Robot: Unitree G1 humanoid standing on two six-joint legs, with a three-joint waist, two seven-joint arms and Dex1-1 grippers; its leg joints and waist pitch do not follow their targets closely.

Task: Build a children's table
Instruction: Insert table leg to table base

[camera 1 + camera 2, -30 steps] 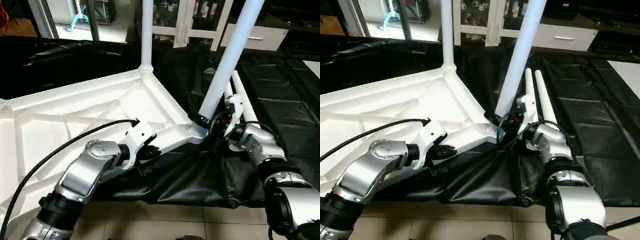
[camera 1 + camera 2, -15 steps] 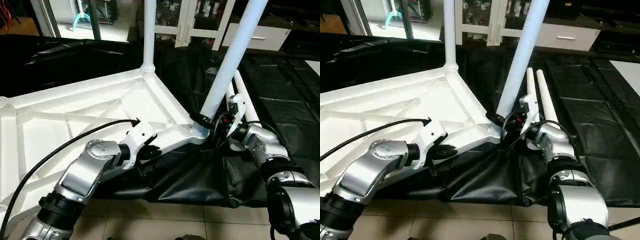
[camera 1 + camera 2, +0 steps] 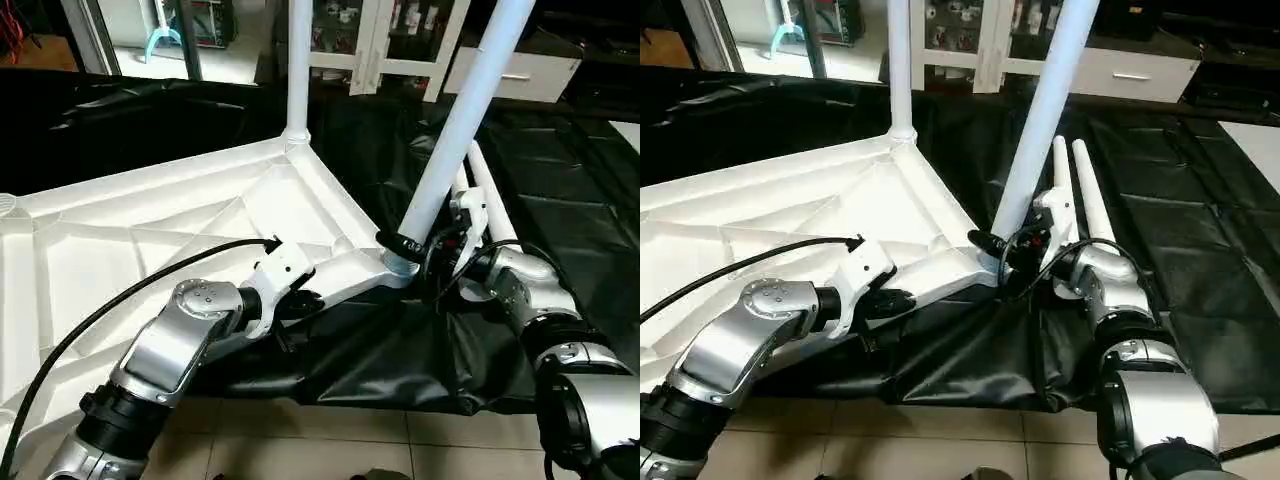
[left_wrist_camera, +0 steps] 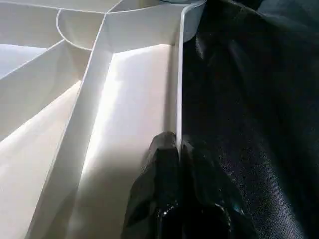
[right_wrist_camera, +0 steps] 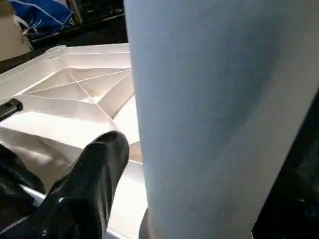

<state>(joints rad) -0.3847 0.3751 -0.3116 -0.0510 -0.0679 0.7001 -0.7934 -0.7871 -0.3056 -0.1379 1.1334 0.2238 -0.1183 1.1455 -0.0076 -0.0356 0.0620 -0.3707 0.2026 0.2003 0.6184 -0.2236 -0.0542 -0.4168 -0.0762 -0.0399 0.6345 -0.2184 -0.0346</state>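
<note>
Left gripper: black fingers clamped on the thin near rim of the tabletop, white ribbed plastic, underside up on black sheeting. Right gripper: fingers apart around the tilted leg at its corner socket. Upright leg stands farther back; two spare legs lie beside.

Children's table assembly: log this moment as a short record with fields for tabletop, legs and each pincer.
tabletop: white tabletop lies underside up on black sheeting
fitted leg: far corner leg stands upright in its socket
near leg: leaning leg has its foot at the near corner socket, tilted, not upright
spare legs: two loose legs lie side by side on the sheeting
left pincer: shut on the tabletop's edge wall
right pincer: at the leaning leg's base, grip unclear
</note>
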